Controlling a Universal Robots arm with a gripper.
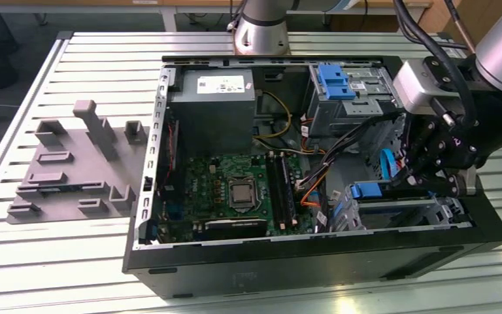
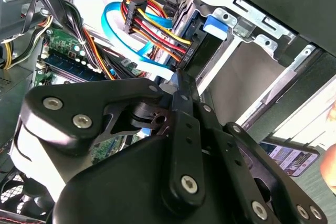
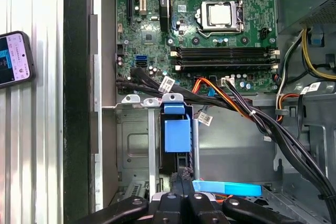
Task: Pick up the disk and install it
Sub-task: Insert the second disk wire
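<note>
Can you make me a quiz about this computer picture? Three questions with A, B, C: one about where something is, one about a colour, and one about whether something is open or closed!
1. Where is the robot's hand in the exterior view?
A. Outside the computer case altogether
B. At the drive cage, inside the case at the exterior view's right
C. Lying flat on the floor

2. What colour is the flat cable near the hand?
A. Light blue
B. Green
C. Pink

3. How is the computer case?
A. Closed with its cover on
B. Wrapped up
C. Open, with its insides showing

Answers:
1 B: the hand reaches down into the case, right at the drive cage.
2 A: both wrist views show the flat cable as light blue.
3 C: the green motherboard is in plain sight.
</note>
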